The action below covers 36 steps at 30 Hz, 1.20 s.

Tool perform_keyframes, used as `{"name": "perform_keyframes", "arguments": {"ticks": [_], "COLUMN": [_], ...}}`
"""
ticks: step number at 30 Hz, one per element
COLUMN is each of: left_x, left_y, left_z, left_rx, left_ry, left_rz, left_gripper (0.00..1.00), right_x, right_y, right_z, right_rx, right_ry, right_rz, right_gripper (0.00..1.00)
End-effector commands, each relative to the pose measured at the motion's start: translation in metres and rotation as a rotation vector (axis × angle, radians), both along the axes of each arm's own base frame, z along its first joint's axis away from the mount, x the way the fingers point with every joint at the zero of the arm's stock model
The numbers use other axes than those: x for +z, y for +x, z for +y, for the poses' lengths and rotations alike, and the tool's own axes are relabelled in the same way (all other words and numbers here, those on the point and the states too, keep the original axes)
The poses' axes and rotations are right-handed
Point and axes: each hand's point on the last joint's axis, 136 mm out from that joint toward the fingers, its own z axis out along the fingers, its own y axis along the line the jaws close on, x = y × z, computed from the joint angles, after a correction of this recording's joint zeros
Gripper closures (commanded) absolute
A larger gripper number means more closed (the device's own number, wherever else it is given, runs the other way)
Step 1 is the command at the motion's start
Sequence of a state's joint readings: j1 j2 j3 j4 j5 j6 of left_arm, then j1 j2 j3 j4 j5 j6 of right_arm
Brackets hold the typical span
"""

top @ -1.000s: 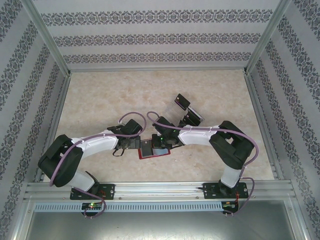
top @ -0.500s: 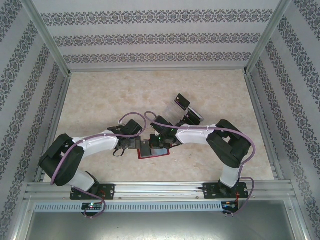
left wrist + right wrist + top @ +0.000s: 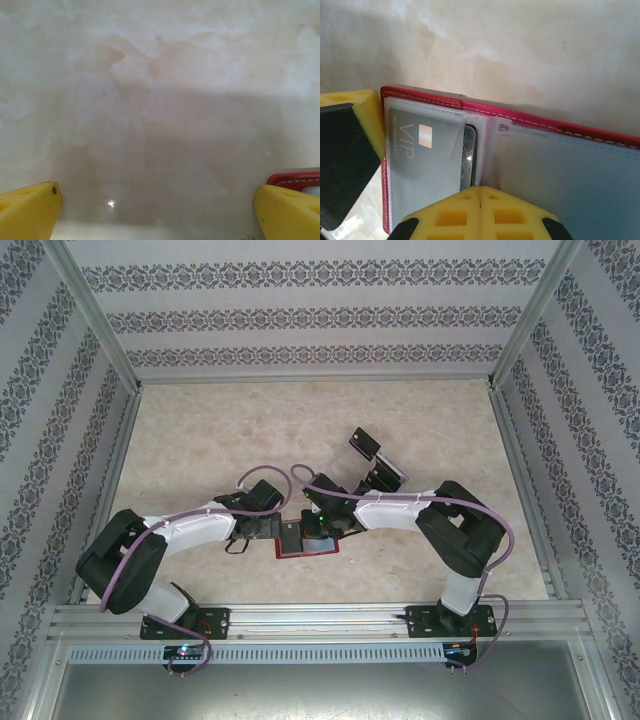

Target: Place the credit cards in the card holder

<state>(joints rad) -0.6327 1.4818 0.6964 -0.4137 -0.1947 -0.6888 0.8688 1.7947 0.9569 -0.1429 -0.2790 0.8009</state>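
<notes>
Card holder [image 3: 545, 122], red, lies open on the bench [image 3: 160, 75] between the arms, with one credit card [image 3: 430, 150] in a clear pocket. Above it the right hand [image 3: 480, 205] is clenched empty; the left hand [image 3: 156, 210] is released wide beside its edge.

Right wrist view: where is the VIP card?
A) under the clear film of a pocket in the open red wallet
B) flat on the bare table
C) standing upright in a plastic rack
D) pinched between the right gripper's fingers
A: the VIP card lies behind the clear pocket film inside the open card holder, framed by its stitched red edge, while the right gripper sits shut just below it with nothing between its fingers.
</notes>
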Motion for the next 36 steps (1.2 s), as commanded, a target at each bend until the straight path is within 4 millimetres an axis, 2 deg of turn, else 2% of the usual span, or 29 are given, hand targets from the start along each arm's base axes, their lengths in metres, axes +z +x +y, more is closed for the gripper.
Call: {"name": "perform_keyframes", "arguments": {"ticks": [1,7,12,14,19,22,26,36], "left_x": [-0.008,-0.009,-0.008,-0.008,-0.003,-0.002,0.0,-0.001], "left_y": [-0.005,-0.005,-0.005,-0.005,-0.003,-0.003,-0.003,-0.004], "left_z": [0.002,0.0,0.0,0.0,-0.001,0.0,0.001,0.0], "left_rx": [0.007,0.005,0.006,0.004,0.004,0.003,0.001,-0.001], "left_ry": [-0.011,-0.02,-0.022,-0.022,-0.024,-0.023,-0.021,-0.022], "left_rz": [0.02,0.021,0.018,0.019,0.011,0.007,0.003,0.004], "left_gripper": [0.0,0.0,0.0,0.0,0.0,0.0,0.0,0.0], "right_x": [-0.003,-0.002,0.005,0.016,0.048,0.054,0.048,0.024], "right_y": [-0.013,-0.02,-0.016,-0.013,-0.007,-0.008,-0.012,-0.041], "right_z": [0.003,0.022,0.018,0.015,-0.003,-0.021,-0.04,-0.05], "right_rx": [0.03,0.078,0.071,0.057,0.008,-0.037,-0.082,-0.099], "right_ry": [-0.001,0.018,0.016,0.028,0.039,0.008,-0.031,-0.077], "right_rz": [0.026,0.038,0.019,0.0,-0.071,-0.094,-0.087,-0.007], "right_gripper": [0.95,0.95,0.94,0.9,0.67,0.56,0.52,0.52]}}
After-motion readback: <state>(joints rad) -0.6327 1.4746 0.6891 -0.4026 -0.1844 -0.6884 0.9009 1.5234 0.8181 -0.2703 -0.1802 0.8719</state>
